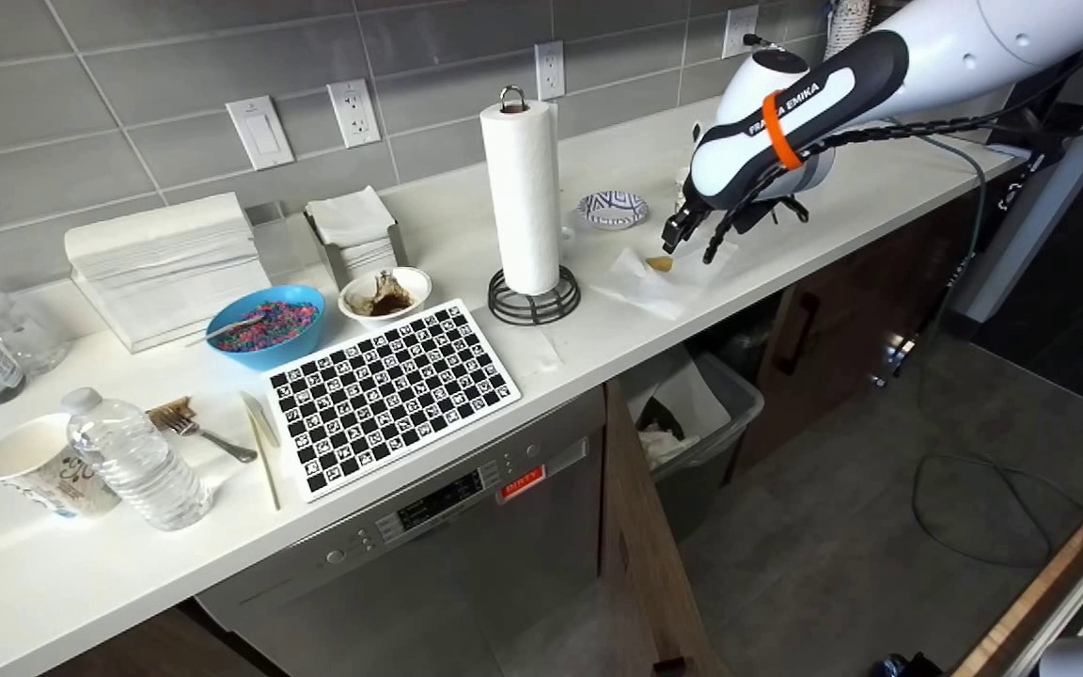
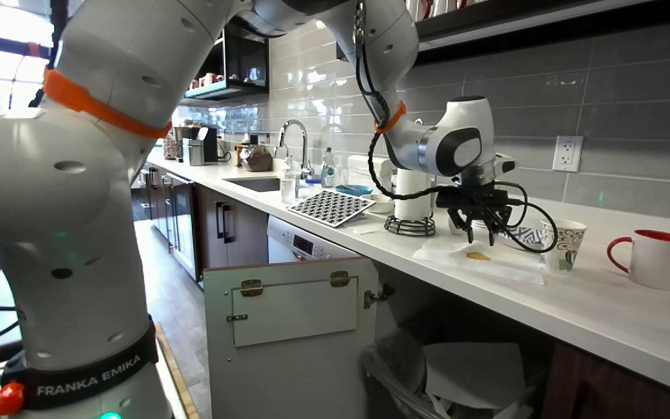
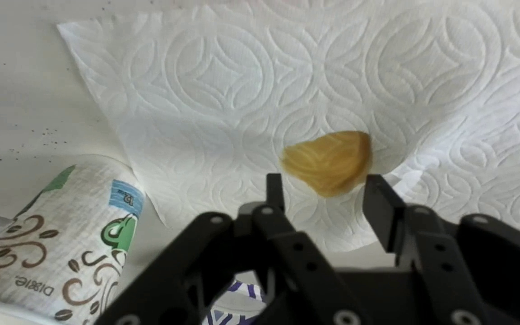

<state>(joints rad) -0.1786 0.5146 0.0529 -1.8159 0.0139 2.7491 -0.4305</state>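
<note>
My gripper [image 1: 692,248] is open and empty, pointing down over the counter; it also shows in an exterior view [image 2: 481,240] and the wrist view [image 3: 324,189]. Below it lies a white embossed paper towel [image 3: 224,76], also in both exterior views [image 1: 635,290] [image 2: 509,272]. A yellow-brown patch [image 3: 330,162] on the towel shows just ahead of and between the fingertips; the towel's pattern shows through it. A patterned paper cup [image 3: 70,243] stands beside the towel. A blue-and-white patterned bowl [image 1: 613,211] is behind the gripper, partly hidden in the wrist view [image 3: 237,303].
A paper towel roll [image 1: 523,197] stands on a black wire base near the gripper. A white mug with red inside [image 2: 658,259] stands past the cup. A checkered board [image 1: 391,395], blue bowl [image 1: 269,324] and water bottle [image 1: 142,461] are farther along. A cabinet door [image 2: 288,361] hangs open by a bin [image 1: 739,400].
</note>
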